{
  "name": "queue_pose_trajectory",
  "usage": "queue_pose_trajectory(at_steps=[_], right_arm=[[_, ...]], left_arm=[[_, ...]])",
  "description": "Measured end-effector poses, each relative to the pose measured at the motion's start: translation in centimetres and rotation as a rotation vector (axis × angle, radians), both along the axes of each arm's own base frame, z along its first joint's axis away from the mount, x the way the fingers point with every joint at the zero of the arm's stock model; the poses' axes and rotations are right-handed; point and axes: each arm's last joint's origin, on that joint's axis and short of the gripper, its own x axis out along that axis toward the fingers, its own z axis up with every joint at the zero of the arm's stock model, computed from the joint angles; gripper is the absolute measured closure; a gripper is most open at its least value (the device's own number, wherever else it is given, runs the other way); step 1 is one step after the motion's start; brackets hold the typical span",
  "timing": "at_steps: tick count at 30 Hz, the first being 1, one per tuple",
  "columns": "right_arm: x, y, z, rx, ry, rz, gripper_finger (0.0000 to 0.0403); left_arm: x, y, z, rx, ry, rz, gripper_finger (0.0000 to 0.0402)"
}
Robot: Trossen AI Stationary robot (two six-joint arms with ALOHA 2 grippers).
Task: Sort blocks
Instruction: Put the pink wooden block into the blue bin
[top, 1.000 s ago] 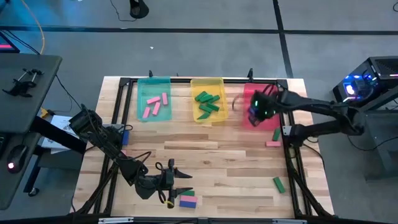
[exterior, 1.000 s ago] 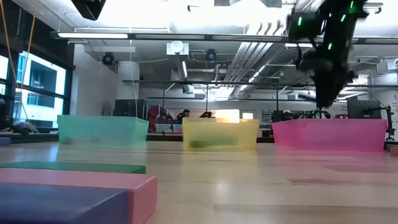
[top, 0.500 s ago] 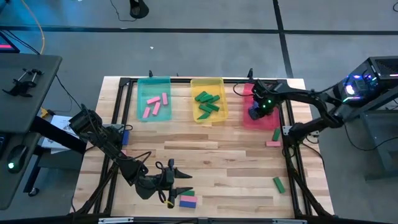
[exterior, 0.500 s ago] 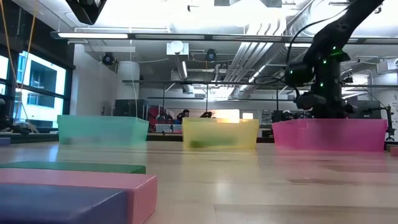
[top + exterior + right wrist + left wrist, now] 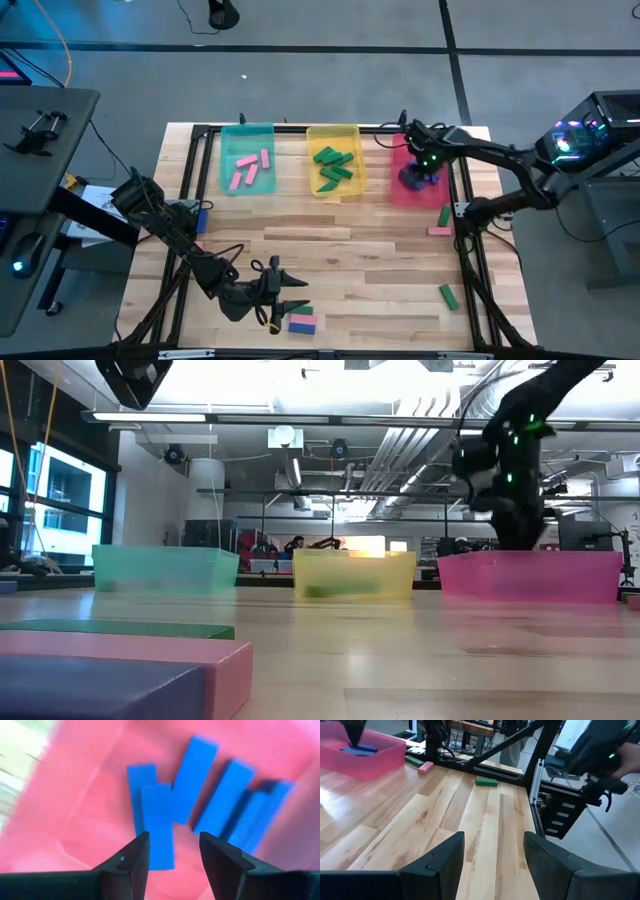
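My right gripper (image 5: 413,180) hangs open over the red tray (image 5: 400,192), fingers pointing down. In the right wrist view the gripper (image 5: 174,851) stands above several blue blocks (image 5: 192,780) lying flat on the tray's floor. Pink blocks (image 5: 250,168) lie in the teal tray, green blocks (image 5: 335,168) in the yellow tray. Loose on the table are a pink block (image 5: 438,231), a green block (image 5: 444,215) and another green block (image 5: 448,296). My left gripper (image 5: 293,298) waits open near the near edge, beside a small pile of green, blue and pink blocks (image 5: 301,321).
The three trays stand in a row along the far edge: teal (image 5: 228,185), yellow (image 5: 318,190), red. A black frame rail (image 5: 465,230) runs along the table's right side next to the loose blocks. Bare wood (image 5: 340,250) lies between the trays and the left gripper.
My right arm has swung toward the table's far edge while its gripper stayed over the red tray. In the low view the gripper came down toward the tray, then rose slightly. The left arm has kept still.
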Motion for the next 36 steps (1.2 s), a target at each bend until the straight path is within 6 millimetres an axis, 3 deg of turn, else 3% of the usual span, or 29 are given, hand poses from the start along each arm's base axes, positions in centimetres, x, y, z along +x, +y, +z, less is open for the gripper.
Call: queue_pose_trajectory(at_steps=[5, 11, 17, 21, 27, 36], right_arm=[[0.3, 2.5, 3.9, -0.192, -0.048, 0.085, 0.0244], [0.2, 9.8, 6.5, -0.312, -0.329, 0.246, 0.0243], [0.4, 17.9, 5.7, -0.361, -0.779, 0.431, 0.0242], [1.3, 22.7, 4.3, -0.419, -1.043, 0.546, 0.0242], [3.0, 27.5, 0.9, -0.459, -1.143, 0.621, 0.0242], [7.7, 33.6, -3.7, -0.445, -1.030, 0.731, 0.0242]], left_arm=[[-0.7, -0.7, 0.0, -0.022, -0.002, -0.021, 0.0209], [-3.6, -4.6, 1.4, -0.011, -0.036, -0.149, 0.0218], [-8.2, -9.3, 5.3, 0.142, -0.127, -0.149, 0.0226], [-10.1, -10.4, 6.9, 0.259, -0.158, -0.051, 0.0227], [-8.4, -9.5, 5.8, 0.231, -0.097, -0.050, 0.0227], [-3.1, -7.5, -0.3, 0.062, 0.168, -0.071, 0.0227]])
